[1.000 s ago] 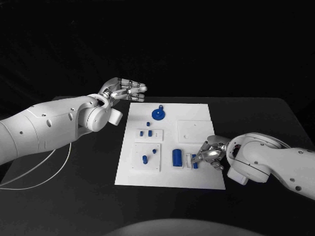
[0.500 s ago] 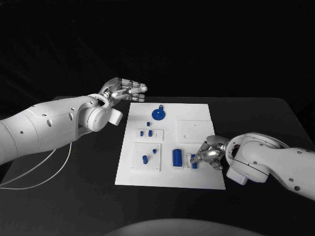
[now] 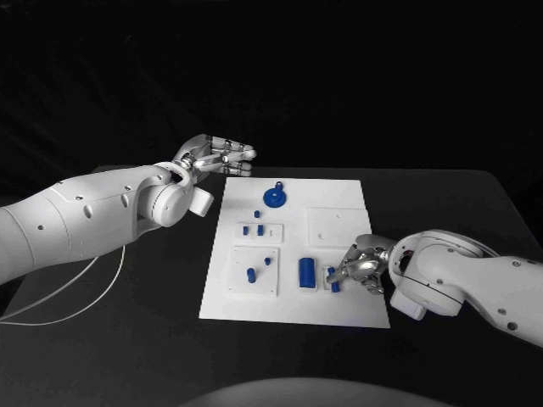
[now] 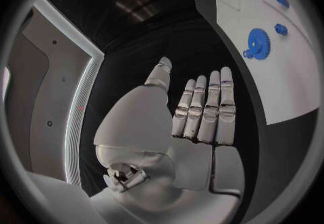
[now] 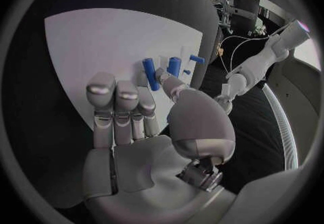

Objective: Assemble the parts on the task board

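The white task board (image 3: 345,191) lies mid-table, also seen from the wrists (image 4: 283,89) (image 5: 94,46). A blue gear (image 3: 276,197) (image 4: 258,43) sits at its far end. A blue cylinder (image 3: 306,271) (image 5: 174,66) lies near its front. Beside the cylinder a small blue peg (image 3: 334,278) (image 5: 150,73) is tilted, and my right hand (image 3: 363,267) (image 5: 135,121) pinches it between thumb tip and a fingertip, the other fingers curled. My left hand (image 3: 216,154) (image 4: 196,121) hovers off the board's far left corner, fingers straight and side by side, holding nothing.
Two short blue pegs (image 3: 252,229) stand in a small sub-plate, and two more (image 3: 260,267) in the one in front of it. A bare square sub-plate (image 3: 337,225) sits right of them. A thin white cable (image 3: 88,288) loops over the table's left side.
The small blue peg at my right hand has shifted slightly and now looks more tilted. Both arms have barely moved.
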Action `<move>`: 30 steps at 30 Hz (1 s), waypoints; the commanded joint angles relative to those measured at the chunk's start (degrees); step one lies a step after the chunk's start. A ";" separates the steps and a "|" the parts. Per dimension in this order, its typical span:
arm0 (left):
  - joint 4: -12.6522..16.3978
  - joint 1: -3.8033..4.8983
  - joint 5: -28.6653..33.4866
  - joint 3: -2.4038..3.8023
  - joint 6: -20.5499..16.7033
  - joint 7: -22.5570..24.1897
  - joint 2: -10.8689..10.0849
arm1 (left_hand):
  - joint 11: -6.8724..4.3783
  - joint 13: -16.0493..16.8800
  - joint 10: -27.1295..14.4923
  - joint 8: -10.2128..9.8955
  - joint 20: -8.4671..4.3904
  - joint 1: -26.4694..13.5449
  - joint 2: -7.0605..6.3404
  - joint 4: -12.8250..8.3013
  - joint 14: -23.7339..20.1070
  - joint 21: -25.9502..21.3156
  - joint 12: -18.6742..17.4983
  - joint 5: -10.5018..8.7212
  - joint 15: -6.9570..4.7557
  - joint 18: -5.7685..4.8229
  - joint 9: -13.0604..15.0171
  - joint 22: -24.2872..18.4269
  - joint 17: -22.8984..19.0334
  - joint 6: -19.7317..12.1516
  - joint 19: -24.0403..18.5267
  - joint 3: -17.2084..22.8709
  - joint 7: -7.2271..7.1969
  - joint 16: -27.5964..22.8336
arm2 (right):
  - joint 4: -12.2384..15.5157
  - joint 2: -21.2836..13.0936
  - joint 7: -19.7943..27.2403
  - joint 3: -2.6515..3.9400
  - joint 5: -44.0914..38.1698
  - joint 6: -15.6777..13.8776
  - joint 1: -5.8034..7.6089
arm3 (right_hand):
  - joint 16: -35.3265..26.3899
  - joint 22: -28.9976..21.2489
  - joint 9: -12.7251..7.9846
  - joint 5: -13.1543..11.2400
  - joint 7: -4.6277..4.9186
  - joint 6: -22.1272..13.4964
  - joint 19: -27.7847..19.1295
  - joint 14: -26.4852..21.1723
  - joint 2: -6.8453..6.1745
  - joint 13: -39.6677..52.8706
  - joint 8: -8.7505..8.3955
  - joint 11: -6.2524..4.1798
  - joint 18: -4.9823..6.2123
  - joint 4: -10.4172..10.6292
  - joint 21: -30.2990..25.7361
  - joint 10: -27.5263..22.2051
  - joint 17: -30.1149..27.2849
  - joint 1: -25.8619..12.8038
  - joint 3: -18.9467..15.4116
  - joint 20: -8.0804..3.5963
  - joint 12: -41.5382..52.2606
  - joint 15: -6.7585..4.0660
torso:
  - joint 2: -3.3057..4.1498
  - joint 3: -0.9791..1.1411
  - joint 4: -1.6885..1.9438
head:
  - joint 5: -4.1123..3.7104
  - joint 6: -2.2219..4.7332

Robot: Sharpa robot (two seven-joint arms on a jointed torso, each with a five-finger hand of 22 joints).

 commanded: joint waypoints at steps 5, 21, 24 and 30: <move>0.05 0.01 0.06 0.02 0.95 0.00 0.08 | -0.06 -0.06 -0.31 0.18 0.07 -0.28 0.04 0.41 0.16 0.18 -0.06 -0.23 0.11 -0.39 0.06 0.06 0.04 -0.35 0.12 0.09 0.12 -0.17 | -0.16 0.28 0.15 0.00 0.07 0.38 0.05 | -0.08 -0.21 -1.37 -2.76 -0.83 0.23 3.21 -0.15 -0.58 -0.08 0.19 -0.83 0.28 -1.43 -0.26 0.45 -0.01 0.90 3.44 -0.27 0.01 -0.57 | 0.00 0.02 0.07 | 0.11 -0.17; 0.05 0.01 0.04 0.00 1.12 -0.19 0.03 | -0.01 -0.06 -0.44 0.16 0.09 -0.39 -0.16 0.65 0.13 0.17 -0.06 -0.25 0.12 -0.39 0.06 0.06 0.04 -0.33 0.09 0.15 0.14 -0.17 | -0.36 0.69 0.47 0.00 0.33 -0.65 0.21 | -0.04 -0.45 -5.43 -4.21 -1.04 2.29 3.20 -0.10 -5.14 -0.09 0.15 -0.92 0.16 7.80 0.01 0.85 0.09 -0.45 0.39 -0.37 0.33 -0.61 | -0.01 0.02 0.01 | 0.49 -0.16; 0.04 0.01 0.04 -0.01 1.15 -0.20 0.03 | -0.01 -0.06 -0.44 0.16 0.09 -0.39 -0.16 0.65 0.13 0.17 -0.06 -0.25 0.12 -0.39 0.06 0.06 0.04 -0.33 0.09 0.15 0.14 -0.17 | -0.35 0.75 0.50 0.01 0.38 -0.50 0.24 | -0.03 -0.47 -5.58 -4.29 -1.03 2.49 3.21 -0.10 -5.47 -0.11 0.20 -0.89 0.12 8.35 0.06 0.84 0.11 -0.25 -0.07 -0.37 0.29 -0.62 | -0.01 0.00 0.01 | 0.55 -0.32; 0.02 0.01 0.03 -0.02 1.17 -0.22 0.01 | -0.01 -0.06 -0.44 0.16 0.09 -0.39 -0.16 0.65 0.13 0.17 -0.06 -0.25 0.12 -0.39 0.06 0.06 0.04 -0.33 0.09 0.15 0.14 -0.17 | -0.54 0.80 0.40 0.01 0.42 0.47 0.30 | 0.00 -0.51 -5.98 -4.22 -0.97 2.60 3.20 -0.09 -5.74 -0.21 0.17 -0.85 0.15 9.31 0.08 0.79 0.17 -0.10 -1.23 -0.36 0.14 -0.61 | -0.01 0.00 0.03 | 0.48 -0.39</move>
